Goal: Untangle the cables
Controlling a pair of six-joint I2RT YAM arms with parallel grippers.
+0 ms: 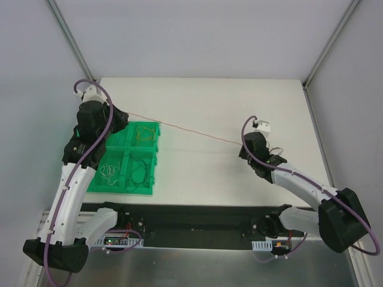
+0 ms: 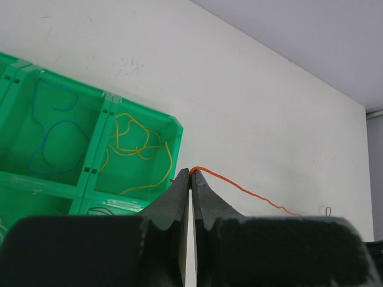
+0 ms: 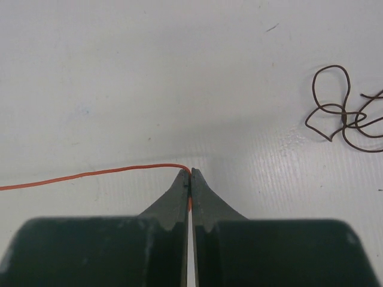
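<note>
A thin red cable (image 1: 185,128) is stretched taut above the table between my two grippers. My left gripper (image 1: 124,115) is shut on its left end, over the far right corner of the green tray (image 1: 119,190). In the left wrist view the closed gripper (image 2: 191,173) pinches the red cable (image 2: 239,186) at its tips. My right gripper (image 1: 244,146) is shut on the other end. In the right wrist view that gripper (image 3: 190,173) pinches the red cable (image 3: 90,174) at its tips. A dark curly cable (image 3: 335,110) lies loose on the table to its right.
The green tray (image 2: 178,128) has compartments holding a yellow cable (image 2: 134,146), a blue cable (image 2: 54,131), a dark cable (image 1: 140,170) and a whitish cable (image 1: 109,171). The loose dark cable (image 1: 276,150) lies by the right wrist. Walls enclose the white table.
</note>
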